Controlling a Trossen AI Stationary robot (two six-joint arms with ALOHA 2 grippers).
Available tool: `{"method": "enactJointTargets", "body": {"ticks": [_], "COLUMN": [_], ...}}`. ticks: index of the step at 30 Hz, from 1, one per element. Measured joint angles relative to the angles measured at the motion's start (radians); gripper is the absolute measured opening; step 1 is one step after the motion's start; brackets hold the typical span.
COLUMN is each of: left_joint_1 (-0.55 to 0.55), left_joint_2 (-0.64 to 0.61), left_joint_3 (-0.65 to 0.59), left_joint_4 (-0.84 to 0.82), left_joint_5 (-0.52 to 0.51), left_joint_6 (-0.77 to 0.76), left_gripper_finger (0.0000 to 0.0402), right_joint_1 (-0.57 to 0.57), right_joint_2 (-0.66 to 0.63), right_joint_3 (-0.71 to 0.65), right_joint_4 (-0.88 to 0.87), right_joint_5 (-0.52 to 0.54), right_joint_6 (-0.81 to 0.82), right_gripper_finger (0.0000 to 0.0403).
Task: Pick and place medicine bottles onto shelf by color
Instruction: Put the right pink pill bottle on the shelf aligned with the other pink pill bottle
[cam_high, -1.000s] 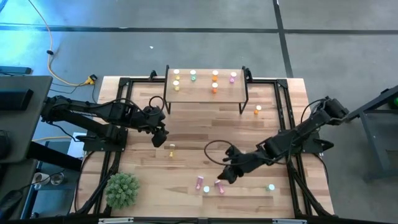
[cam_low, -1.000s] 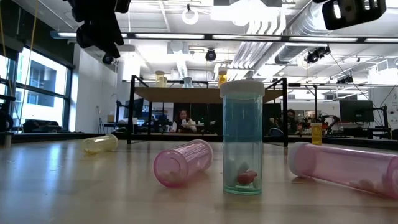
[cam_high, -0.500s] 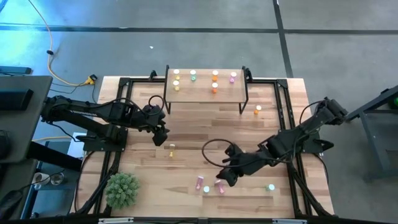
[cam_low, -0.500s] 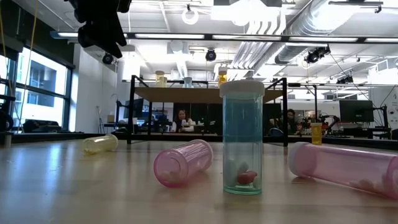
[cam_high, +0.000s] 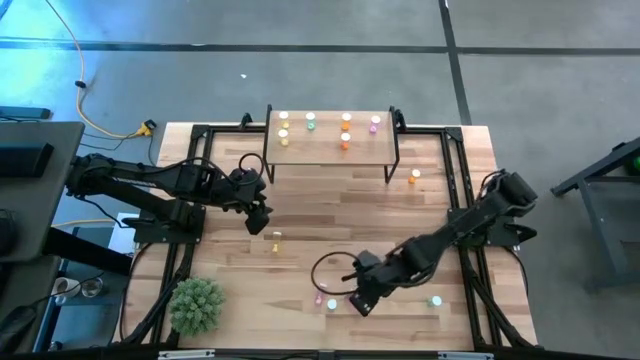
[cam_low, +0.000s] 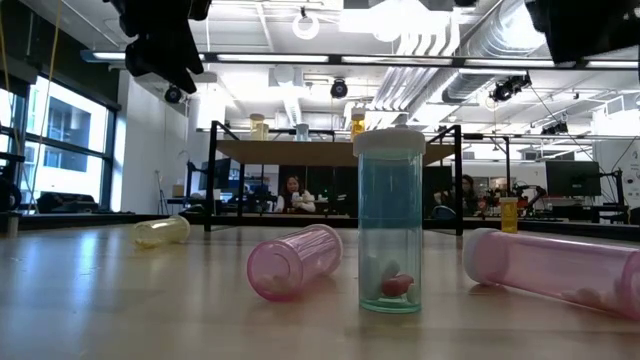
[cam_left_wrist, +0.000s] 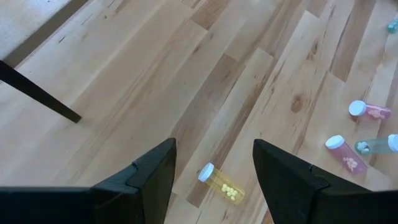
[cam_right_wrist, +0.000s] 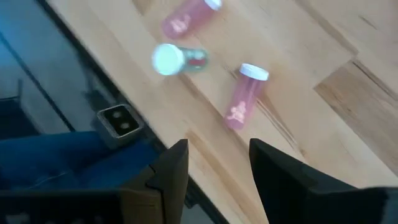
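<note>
The right gripper (cam_high: 360, 298), low in the high view, stands open and empty above the pink bottles (cam_right_wrist: 244, 96). The left gripper (cam_left_wrist: 214, 163) is open over a yellow bottle (cam_left_wrist: 221, 184), touching nothing.

Tabletop (cam_high: 230, 285): light wood planks, centre of the frame. Lying on it: yellow bottle (cam_high: 276, 240) at centre-left, two pink bottles (cam_high: 321, 293) lower centre, green bottle (cam_high: 435, 300) lower right, orange bottle (cam_high: 415, 178) upright at right, green plant (cam_high: 196, 305) lower left, shelf (cam_high: 330, 143) at upper centre carrying upright bottles.
</note>
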Motion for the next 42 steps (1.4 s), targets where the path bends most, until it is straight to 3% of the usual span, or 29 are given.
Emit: {"method": "enactJointTargets", "body": {"ticks": [14,22,42], "left_joint_1": [0.000,0.000,0.000], "left_joint_2": [0.000,0.000,0.000], "left_joint_3": [0.000,0.000,0.000], "left_joint_4": [-0.001,0.000,-0.001], "left_joint_5": [0.000,0.000,0.008], "left_joint_6": [0.000,0.002,0.018], "left_gripper_finger": [0.0204,0.0204,0.0204], "right_joint_1": [-0.001,-0.001,-0.001], "right_joint_2": [0.145,0.210,0.223], "right_joint_3": [0.000,0.000,-0.064], "right_joint_4": [0.073,0.096,0.161], "right_joint_5": [0.009,0.011,0.001], "right_joint_6": [0.026,0.055,0.079], "right_gripper_finger": [0.0162,0.0193,0.0200]}}
